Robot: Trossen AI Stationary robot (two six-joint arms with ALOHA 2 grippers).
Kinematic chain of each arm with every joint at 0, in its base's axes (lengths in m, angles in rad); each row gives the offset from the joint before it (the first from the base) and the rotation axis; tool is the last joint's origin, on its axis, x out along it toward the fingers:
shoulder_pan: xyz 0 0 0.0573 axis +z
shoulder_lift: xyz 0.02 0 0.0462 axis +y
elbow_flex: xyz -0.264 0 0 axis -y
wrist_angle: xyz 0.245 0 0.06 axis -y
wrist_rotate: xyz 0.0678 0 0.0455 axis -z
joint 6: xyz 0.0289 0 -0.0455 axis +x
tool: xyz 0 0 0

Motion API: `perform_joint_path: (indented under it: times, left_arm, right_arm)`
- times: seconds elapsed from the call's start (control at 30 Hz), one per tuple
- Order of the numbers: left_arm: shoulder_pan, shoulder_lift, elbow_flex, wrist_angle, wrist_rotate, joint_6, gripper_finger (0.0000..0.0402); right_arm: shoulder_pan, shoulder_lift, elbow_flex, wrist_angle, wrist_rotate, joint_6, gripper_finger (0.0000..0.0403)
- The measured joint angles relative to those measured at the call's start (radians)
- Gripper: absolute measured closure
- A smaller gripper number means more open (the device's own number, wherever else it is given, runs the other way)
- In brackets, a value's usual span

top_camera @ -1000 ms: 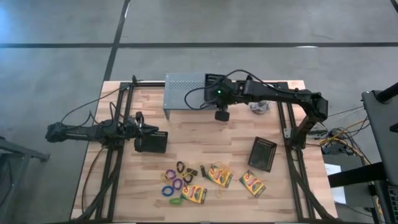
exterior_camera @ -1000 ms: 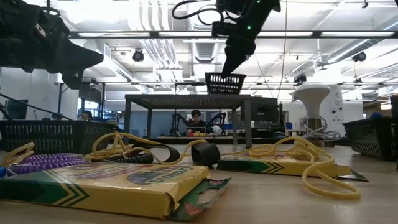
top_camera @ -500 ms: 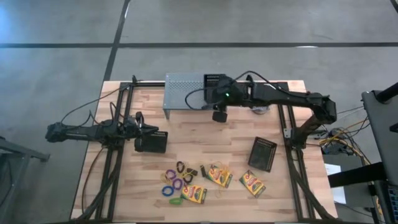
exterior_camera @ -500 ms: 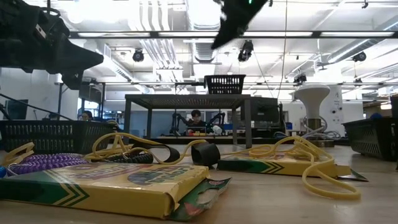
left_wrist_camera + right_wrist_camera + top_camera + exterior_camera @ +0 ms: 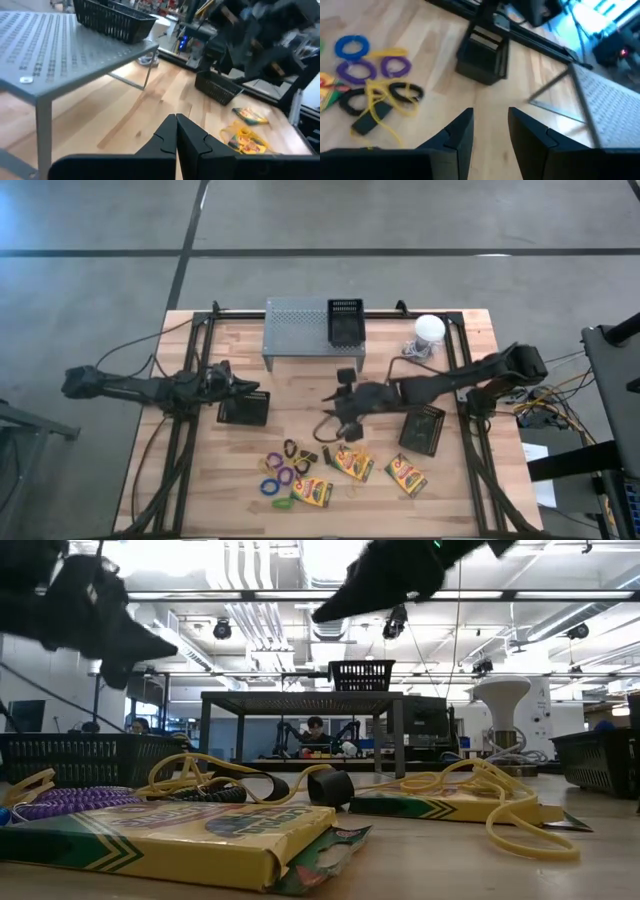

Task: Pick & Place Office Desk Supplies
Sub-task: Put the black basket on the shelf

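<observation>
Right gripper (image 5: 343, 420) hangs over the middle of the table in the high view, above bare wood just short of the supplies, fingers parted and holding nothing. Left gripper (image 5: 228, 387) sits at the table's left, over one mesh bin (image 5: 243, 410). A second bin (image 5: 345, 320) stands on the grey perforated stand (image 5: 295, 325); a third (image 5: 422, 427) lies flat near the right arm. Crayon boxes (image 5: 352, 462) and elastic loops (image 5: 281, 477) lie scattered along the near edge.

Low view: a crayon box (image 5: 170, 838) lies in the foreground with a yellow loop (image 5: 505, 802) beside it; loops overlap here, so single pieces are hard to separate. The arms show only as dark shapes overhead.

Left wrist view: the left fingers (image 5: 165, 140) are pressed together, empty. The stand top (image 5: 60, 60) and its bin (image 5: 112, 20) lie ahead.

Right wrist view: the fingers (image 5: 460, 135) stand apart over wood. Purple loops (image 5: 357, 70), a blue loop (image 5: 351, 45), black loops (image 5: 405, 92) and yellow strands (image 5: 382, 107) lie tangled ahead; the left-side bin (image 5: 482, 57) stands beyond.

Assessment: the step appears to be an approach for the next pick. Recommend choosing an outlying loop or box, descending squarely with fingers astride it. Risk: yellow strands cross the black loops and may drag neighbours. The stand's legs and the left arm crowd any route to the far bins.
</observation>
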Motion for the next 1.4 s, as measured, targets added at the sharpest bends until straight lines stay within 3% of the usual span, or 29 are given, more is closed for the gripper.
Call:
perform_joint_path:
  times: [0.17, 0.33, 0.53, 0.7, 0.83, 0.93, 1.17, 1.4]
  left_arm:
    - [-0.158, 0.268, 0.215, -0.132, -0.165, -0.058, 0.04]
    - [-0.359, 0.621, 0.541, -0.503, -0.314, -0.298, 0.0401]
    - [-0.418, 1.01, 0.909, -0.97, -0.255, -0.698, 0.04]
    - [-0.39, 1.221, 1.059, -1.168, -0.172, -0.843, 0.0383]
    - [-0.334, 1.295, 1.11, -1.291, -0.041, -0.884, 0.0347]
    - [-0.316, 1.306, 1.104, -1.291, -0.014, -0.889, 0.0309]
    - [-0.29, 1.257, 1.016, -1.22, -0.022, -0.982, 0.0226]
    - [-0.243, 1.207, 0.849, -1.076, -0.074, -1.08, 0.0202]
  right_arm:
    - [0.01, 0.004, -0.111, 0.168, 0.001, -0.098, 0.0293]
    - [0.005, 0.004, -0.173, 0.222, -0.003, -0.094, 0.0299]
    - [0.005, 0.005, -0.243, 0.22, -0.005, -0.137, 0.0307]
    - [0.005, 0.004, -0.26, 0.225, -0.008, -0.165, 0.0314]
    - [0.005, 0.004, -0.26, 0.257, -0.008, -0.182, 0.032]
    - [0.005, 0.004, -0.26, 0.272, -0.008, -0.189, 0.0321]
    - [0.005, 0.004, -0.262, 0.28, -0.01, -0.162, 0.032]
    - [0.005, 0.004, -0.265, 0.284, -0.01, -0.139, 0.033]
